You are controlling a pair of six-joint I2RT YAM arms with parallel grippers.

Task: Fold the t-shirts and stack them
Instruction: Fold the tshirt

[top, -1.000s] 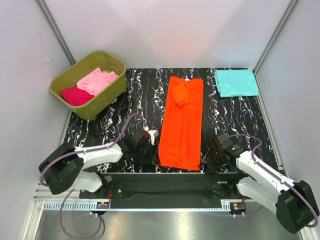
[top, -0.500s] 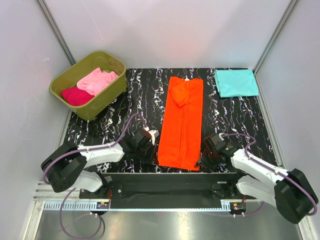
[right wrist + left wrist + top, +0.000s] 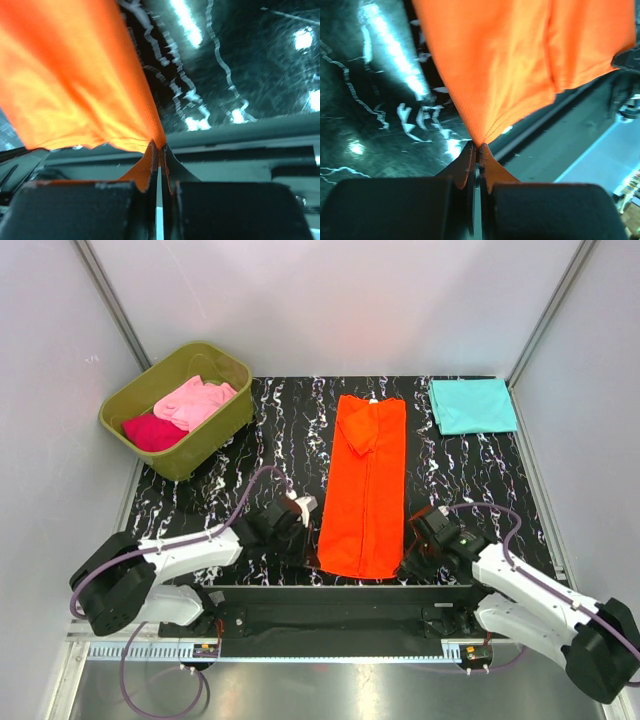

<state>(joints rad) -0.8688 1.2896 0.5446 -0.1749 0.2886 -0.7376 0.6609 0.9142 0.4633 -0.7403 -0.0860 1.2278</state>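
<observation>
Left gripper [image 3: 477, 148] and right gripper [image 3: 159, 148] cover pinched near corners of orange t-shirt [image 3: 365, 490].

Orange t-shirt [image 3: 365, 480], teal t-shirt [image 3: 472, 405], pink t-shirt [image 3: 195, 400], magenta t-shirt [image 3: 152, 432], olive tub [image 3: 216, 444], black white-veined table [image 3: 270, 440].

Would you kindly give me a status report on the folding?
Left gripper shut on orange t-shirt, near left corner. Right gripper shut on its near right corner. Nothing blocking.

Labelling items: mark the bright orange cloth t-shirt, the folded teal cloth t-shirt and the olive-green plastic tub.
bright orange cloth t-shirt [image 3: 365, 490], top view, mid-cloth.
folded teal cloth t-shirt [image 3: 472, 405], top view, centre.
olive-green plastic tub [image 3: 215, 435], top view, front wall.
</observation>
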